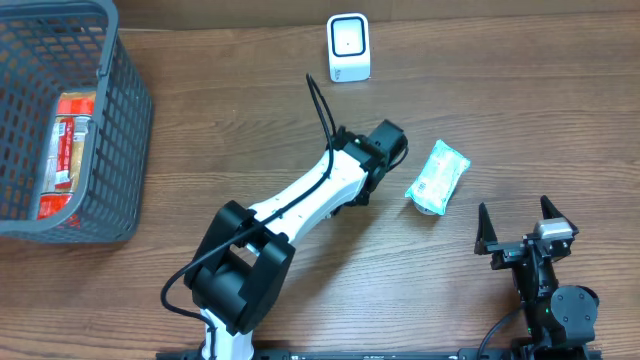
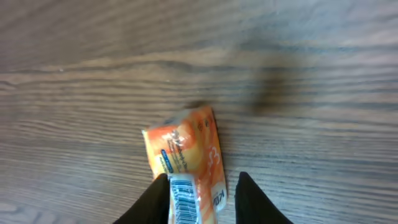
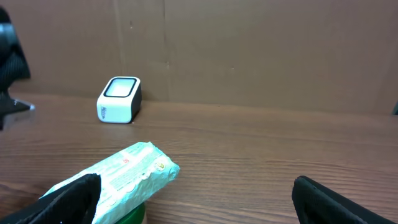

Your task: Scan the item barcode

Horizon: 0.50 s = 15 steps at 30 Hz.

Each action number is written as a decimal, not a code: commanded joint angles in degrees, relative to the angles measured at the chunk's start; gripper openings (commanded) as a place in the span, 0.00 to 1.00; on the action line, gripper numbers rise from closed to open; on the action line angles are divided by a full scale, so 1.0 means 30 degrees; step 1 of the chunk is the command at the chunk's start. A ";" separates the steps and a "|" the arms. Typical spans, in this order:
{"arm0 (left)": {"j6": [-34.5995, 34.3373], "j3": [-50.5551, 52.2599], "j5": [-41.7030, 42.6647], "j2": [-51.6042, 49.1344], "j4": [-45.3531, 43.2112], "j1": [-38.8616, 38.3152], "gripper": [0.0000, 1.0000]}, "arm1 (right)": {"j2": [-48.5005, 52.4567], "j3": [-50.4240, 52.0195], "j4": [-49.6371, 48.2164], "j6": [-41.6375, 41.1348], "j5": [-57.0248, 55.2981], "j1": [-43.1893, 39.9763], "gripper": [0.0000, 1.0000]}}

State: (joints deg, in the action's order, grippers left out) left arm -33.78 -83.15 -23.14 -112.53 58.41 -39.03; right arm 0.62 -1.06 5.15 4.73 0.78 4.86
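We see the orange packet [image 2: 183, 155] right between the two fingers of the left gripper [image 2: 202, 177]. The fingers stand close together, one on each side of the packet. We cannot tell if they are squeezing it or just sitting beside it. From above, the arm hides the packet, so we only find it in the left wrist view.

The barcode [image 2: 182, 198] is a white patch with black lines. It faces up, near the end of the packet that is between the fingers.

We think the packet is light and soft, like a small snack bag. Its skin looks shiny, so it may slip. It may also crinkle if we pinch too hard. We would hold it by its long sides, and keep the fingers off the barcode.

The white scanner [image 1: 348, 47] stands apart, near the far edge of the table.

The right gripper [image 1: 514, 206] has its fingers wide and holds nothing. A green packet [image 1: 438, 177] lies near it.
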 commanded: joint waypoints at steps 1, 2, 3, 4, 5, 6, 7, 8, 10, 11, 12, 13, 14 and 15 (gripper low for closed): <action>0.0277 -0.2106 -0.0342 0.0022 0.0583 -0.0080 0.29 | -0.0131 0.0204 -0.0117 0.0087 -0.0175 -0.0022 1.00; 0.0240 -0.2798 -0.0313 0.0022 0.0984 -0.0044 0.31 | -0.0131 0.0204 -0.0117 0.0080 -0.0168 -0.0022 1.00; 0.0168 -0.3308 -0.0262 0.0022 0.1341 -0.0007 0.34 | -0.0131 0.0204 -0.0117 0.0080 -0.0168 -0.0022 1.00; 0.0007 -0.3854 -0.0248 0.0022 0.1807 0.0044 0.37 | -0.0131 0.0204 -0.0117 0.0087 -0.0168 -0.0022 1.00; -0.0284 -0.4495 -0.0189 0.0022 0.2433 0.0168 0.40 | -0.0131 0.0204 -0.0117 0.0087 -0.0175 -0.0022 1.00; -0.0503 -0.4911 -0.0029 0.0022 0.2900 0.0299 0.53 | -0.0131 0.0204 -0.0117 0.0087 -0.0168 -0.0022 1.00; -0.0619 -0.5253 0.0328 0.0022 0.3257 0.0437 0.62 | -0.0131 0.0204 -0.0117 0.0080 -0.0175 -0.0022 1.00; -0.0794 -0.5523 0.1137 0.0022 0.3614 0.0678 0.72 | -0.0131 0.0204 -0.0117 0.0087 -0.0168 -0.0022 1.00; -0.0809 -0.5574 0.2645 0.0022 0.3840 0.1107 0.88 | -0.0131 0.0204 -0.0117 0.0087 -0.0175 -0.0022 1.00; -0.0801 -0.5537 0.3585 0.0015 0.4007 0.1384 0.96 | -0.0131 0.0204 -0.0117 0.0080 -0.0175 -0.0022 1.00; -0.0801 -0.5413 0.4379 0.0015 0.4044 0.1654 1.00 | -0.0131 0.0204 -0.0117 0.0080 -0.0175 -0.0022 1.00; -0.0801 -0.5268 0.5195 0.0015 0.4109 0.1945 1.00 | -0.0131 0.0204 -0.0117 0.0087 -0.0175 -0.0022 1.00; -0.0801 -0.5144 0.5829 0.0015 0.4167 0.2200 1.00 | -0.0131 0.0204 -0.0117 0.0087 -0.0175 -0.0022 1.00; -0.0801 -0.4954 0.6288 0.0015 0.4167 0.2448 1.00 | -0.0131 0.0204 -0.0117 0.0080 -0.0175 -0.0022 1.00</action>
State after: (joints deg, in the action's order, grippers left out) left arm -35.62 -98.80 -12.91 -112.51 70.70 -33.95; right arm 0.62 -1.06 5.17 4.73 0.80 4.86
